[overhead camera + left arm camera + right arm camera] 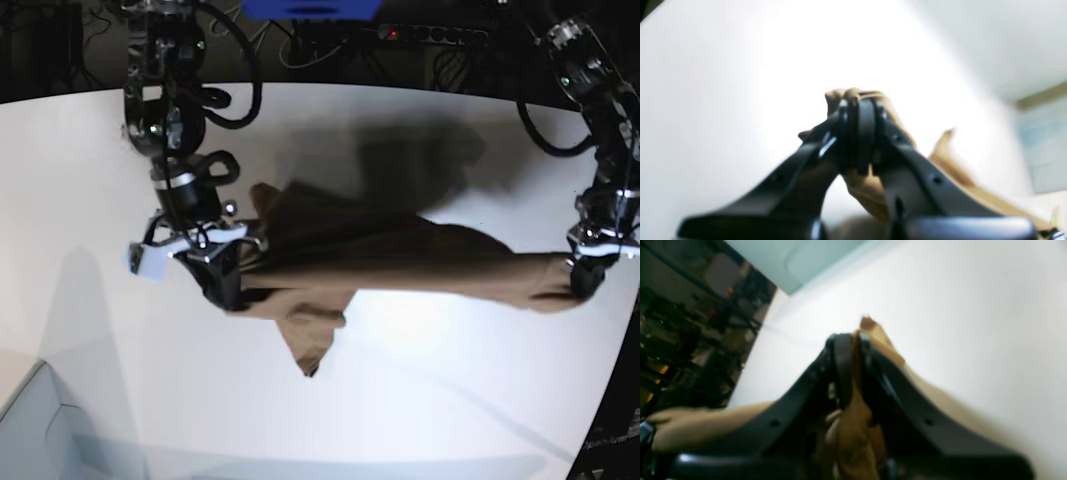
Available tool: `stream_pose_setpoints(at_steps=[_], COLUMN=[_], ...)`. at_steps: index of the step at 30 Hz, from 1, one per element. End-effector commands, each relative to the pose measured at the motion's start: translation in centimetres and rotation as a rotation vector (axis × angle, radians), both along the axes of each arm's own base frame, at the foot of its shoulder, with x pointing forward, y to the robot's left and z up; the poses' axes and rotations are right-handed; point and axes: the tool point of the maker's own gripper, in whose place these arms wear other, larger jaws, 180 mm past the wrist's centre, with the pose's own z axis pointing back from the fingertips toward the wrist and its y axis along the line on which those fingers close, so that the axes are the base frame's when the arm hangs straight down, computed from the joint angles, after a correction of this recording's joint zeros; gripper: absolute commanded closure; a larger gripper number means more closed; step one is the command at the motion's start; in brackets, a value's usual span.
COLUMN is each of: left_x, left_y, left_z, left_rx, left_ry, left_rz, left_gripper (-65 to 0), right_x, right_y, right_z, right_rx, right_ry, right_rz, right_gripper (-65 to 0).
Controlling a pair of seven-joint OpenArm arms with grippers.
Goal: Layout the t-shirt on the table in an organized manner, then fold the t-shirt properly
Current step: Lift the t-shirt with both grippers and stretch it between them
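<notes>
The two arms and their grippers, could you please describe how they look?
Both arms are black with jointed segments and loose black cables looping along them. The right gripper has a white block beside it; the left gripper sits below a white band. Each has curved black fingers with small holes.

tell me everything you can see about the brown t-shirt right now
The t-shirt is plain tan-brown, soft-looking cloth, stretched in a wrinkled band between the two arms above the white table. The right gripper pinches one end and the left gripper the other, both shut on bunched fabric. A loose pointed flap droops below near the right gripper; whether it touches the table is unclear. No tag is visible.
</notes>
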Motion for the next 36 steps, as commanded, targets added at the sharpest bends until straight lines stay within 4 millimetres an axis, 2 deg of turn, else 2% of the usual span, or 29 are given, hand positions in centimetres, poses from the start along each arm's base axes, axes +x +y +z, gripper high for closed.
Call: stream_pose_setpoints(at_steps=[1,5,8,13,15,17,20,21,24,27,31,34,36], left_x=[0.6,1.9,2.0,0.7,0.2,0.7,3.5,4.3,6.5,7.5,6.1,5.7,5.3], left_y=[0.0,-0.1,0.4,2.5,3.6,3.7,2.0,1.4,-0.6,-2.0,-0.8,0.1,0.7], left_z=[2.0,5.6,8.1,9.8,9.3,8.1,5.5,4.2,-0.8,-5.8,-8.1,-8.2,-7.4], left_rx=[0.006,-0.005,0.053,0.014,0.004,-0.01,-0.032,-0.032,-0.025,-0.004,0.013,0.003,0.006], left_ry=[-0.063,-0.17,-0.217,-0.274,-0.265,-0.232,-0.161,-0.119,0.029,0.177,0.242,0.246,0.23], left_rz=[0.001,-0.02,-0.044,-0.006,0.022,0.022,-0.031,-0.046,-0.098,-0.135,-0.101,-0.08,-0.067], left_gripper=[-0.1,-0.1,-0.1,-0.3,-0.4,-0.5,-0.7,-1.9,-10.3,-21.3,-22.4,-22.5,-22.5], right_x=[0.7,1.1,0.9,0.0,0.1,1.6,4.3,5.1,6.2,6.0,3.5,2.8,1.6], right_y=[-0.1,-0.2,0.9,4.6,5.6,5.9,5.2,4.6,2.7,0.5,-1.6,-2.4,-2.6], right_z=[3.4,8.0,9.9,11.5,10.9,9.1,4.5,3.0,-0.5,-1.8,-2.0,-2.4,-3.2], right_rx=[0.023,0.026,0.04,0.094,0.094,0.078,0.042,0.03,0.014,0.015,0.016,0.013,0.007], right_ry=[-0.108,-0.232,-0.293,-0.368,-0.353,-0.309,-0.193,-0.154,-0.056,-0.011,-0.004,0.009,0.031], right_rz=[-0.011,-0.01,0.013,0.091,0.116,0.116,0.094,0.078,0.035,-0.016,-0.07,-0.09,-0.09], right_gripper=[0.0,0.0,0.0,0.0,0.0,0.0,0.0,-0.6,-8.0,-19.0,-30.7,-36.5,-38.3])
